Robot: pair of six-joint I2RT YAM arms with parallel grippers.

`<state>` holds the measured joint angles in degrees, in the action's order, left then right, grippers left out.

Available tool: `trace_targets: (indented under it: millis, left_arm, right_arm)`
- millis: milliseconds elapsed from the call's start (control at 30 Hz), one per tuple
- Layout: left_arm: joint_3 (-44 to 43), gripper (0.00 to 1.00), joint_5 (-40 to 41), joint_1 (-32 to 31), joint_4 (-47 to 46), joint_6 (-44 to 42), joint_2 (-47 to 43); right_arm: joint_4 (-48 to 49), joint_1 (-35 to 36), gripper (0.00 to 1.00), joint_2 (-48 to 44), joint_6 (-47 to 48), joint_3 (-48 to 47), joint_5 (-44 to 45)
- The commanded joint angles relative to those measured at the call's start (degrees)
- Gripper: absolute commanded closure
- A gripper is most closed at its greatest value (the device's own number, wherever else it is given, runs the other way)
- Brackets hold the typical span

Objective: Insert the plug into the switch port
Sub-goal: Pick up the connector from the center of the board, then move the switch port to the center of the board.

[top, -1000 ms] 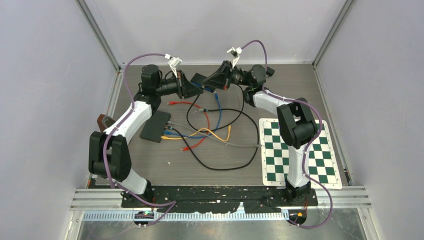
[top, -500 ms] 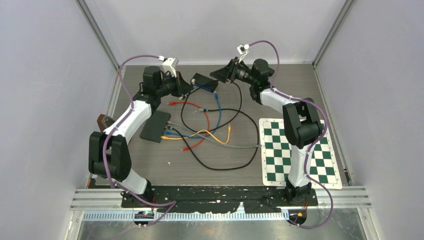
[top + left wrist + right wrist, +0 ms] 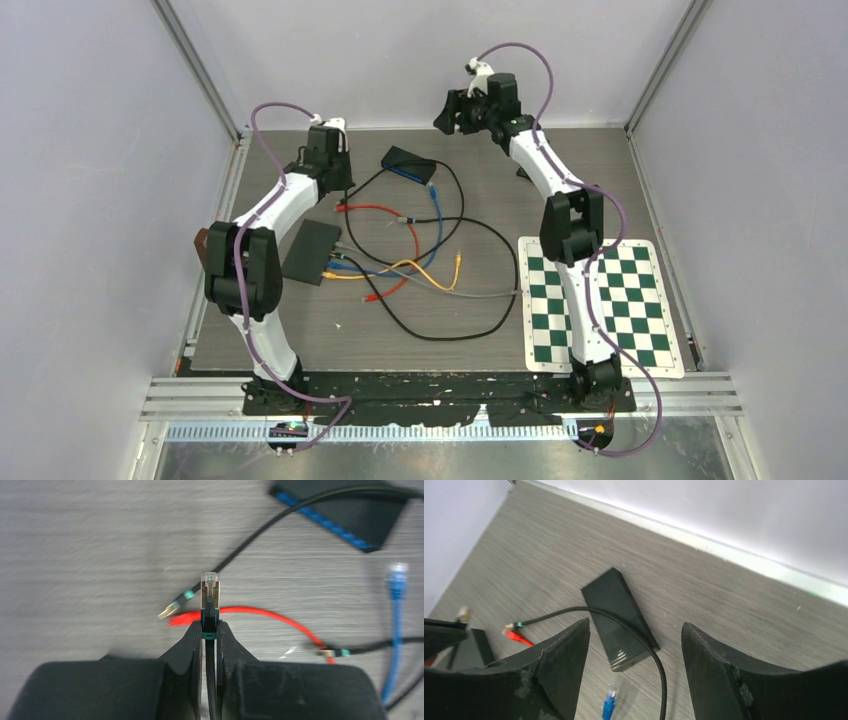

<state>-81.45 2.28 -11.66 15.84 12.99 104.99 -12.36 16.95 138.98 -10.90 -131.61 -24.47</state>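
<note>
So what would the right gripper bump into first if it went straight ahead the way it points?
Most likely the black cable looping over the black switch box, then the box itself. Both sit dead ahead of the open right gripper in its wrist view, but how far off is hard to tell.

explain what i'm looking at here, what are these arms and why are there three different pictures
Two robot arms, the left arm and the right arm, are bolted to the near edge of a table. One picture looks down from above; the other two come from a camera on each wrist. On the table lie a far black box, a near black box, loose coloured cables and a checkered board. The left tool is shut on a cable plug. The right tool is open, holding nothing.
</note>
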Motion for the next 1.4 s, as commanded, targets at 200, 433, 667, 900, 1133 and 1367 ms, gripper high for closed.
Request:
trace_targets:
  millis: [200,433,667,900,1133,1367]
  left_arm:
    - [-9.72,1.0,28.74,3.68,10.32,-1.18,-0.24]
    - [-20.84,1.0,29.9,7.38,16.68,-1.72,3.54]
    - [-30.12,1.0,25.04,10.43,19.97,-1.1,6.62]
    - [-28.82,1.0,24.12,10.58,18.91,-1.0,6.67]
    - [-29.13,1.0,23.06,13.19,19.02,-1.05,6.81]
    - [-28.92,1.0,23.1,14.23,18.99,-0.95,6.78]
  right_arm:
    - [-5.03,1.41,0.3,8.26,-5.46,-3.92,1.75]
    - [-1.39,1.43,0.48,7.75,-7.01,0.12,1.1]
    - [-5.07,2.95,0.28,4.53,5.93,2.52,5.18]
    - [-6.07,8.1,0.19,1.24,30.63,5.04,13.34]
    - [-4.09,9.53,0.14,0.86,46.31,7.18,6.95]
    - [-4.85,10.03,0.11,4.64,51.7,2.8,9.88]
